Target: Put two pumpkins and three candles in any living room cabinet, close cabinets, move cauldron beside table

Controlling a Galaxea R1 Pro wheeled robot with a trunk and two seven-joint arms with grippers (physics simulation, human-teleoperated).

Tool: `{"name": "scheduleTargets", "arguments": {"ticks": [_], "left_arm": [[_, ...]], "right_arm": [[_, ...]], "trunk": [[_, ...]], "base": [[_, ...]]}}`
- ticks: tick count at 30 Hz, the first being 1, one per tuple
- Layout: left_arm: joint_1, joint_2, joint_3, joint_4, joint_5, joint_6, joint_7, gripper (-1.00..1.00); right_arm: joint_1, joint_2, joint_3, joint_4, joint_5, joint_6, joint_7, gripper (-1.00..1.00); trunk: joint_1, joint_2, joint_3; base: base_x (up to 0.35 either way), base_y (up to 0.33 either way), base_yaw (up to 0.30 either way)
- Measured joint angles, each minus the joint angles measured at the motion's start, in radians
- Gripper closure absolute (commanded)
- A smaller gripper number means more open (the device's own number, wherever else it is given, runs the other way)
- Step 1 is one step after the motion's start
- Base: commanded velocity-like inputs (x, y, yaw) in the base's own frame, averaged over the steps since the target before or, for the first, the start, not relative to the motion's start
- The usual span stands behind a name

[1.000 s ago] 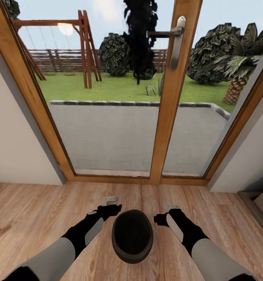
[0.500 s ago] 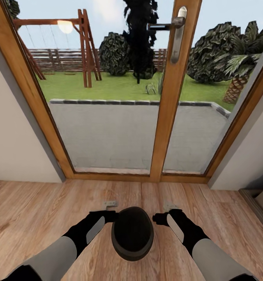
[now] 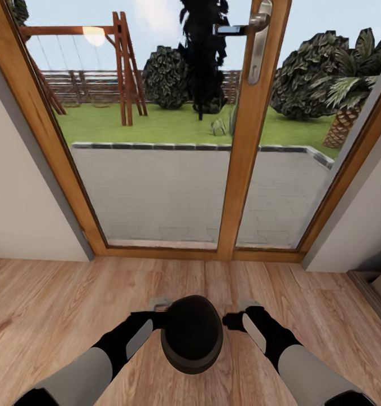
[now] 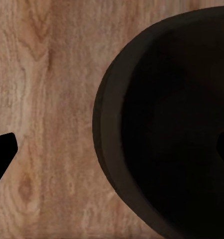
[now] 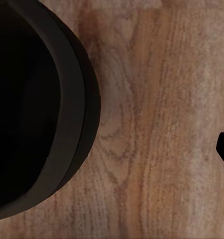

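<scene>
Cauldron sat on wood floor before glass door, between left gripper and right gripper. Pincer state on either side: could not tell. Best squeeze evenly from both sides, keep level.

The wooden plank floor carries a dark, round cauldron, which sits at 6 o'clock in the head view, well short of the glazed door's wooden threshold at 12 o'clock. The boards run toward that threshold, pale brown and knotted.
</scene>
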Motion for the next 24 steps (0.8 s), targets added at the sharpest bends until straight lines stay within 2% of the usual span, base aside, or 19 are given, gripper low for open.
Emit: {"name": "scheduleTargets", "arguments": {"ticks": [3,15,20,24], "left_arm": [[0.007,-0.008,-0.002,0.006,0.001,0.000,-0.001,-1.00],[0.017,0.002,-0.004,0.001,0.003,-0.001,-0.012,-1.00],[0.017,0.002,-0.004,-0.001,0.003,-0.001,-0.013,-1.00],[0.017,0.001,-0.004,0.000,0.003,0.000,-0.013,-1.00]], "right_arm": [[-0.001,-0.001,-0.003,0.003,0.000,-0.010,-0.002,-1.00],[-0.001,-0.002,-0.004,0.006,0.003,-0.077,0.039,-1.00],[-0.001,-0.004,-0.004,0.006,0.004,-0.079,0.054,-1.00],[-0.001,-0.004,-0.004,0.006,0.004,-0.080,0.055,-1.00]], "trunk": [[0.000,0.000,0.000],[0.000,0.000,0.000],[0.000,0.000,0.000],[0.015,-0.028,-0.012]], "base": [[0.000,0.000,0.000],[0.000,0.000,0.000],[0.000,0.000,0.000],[0.000,0.000,0.000]]}}
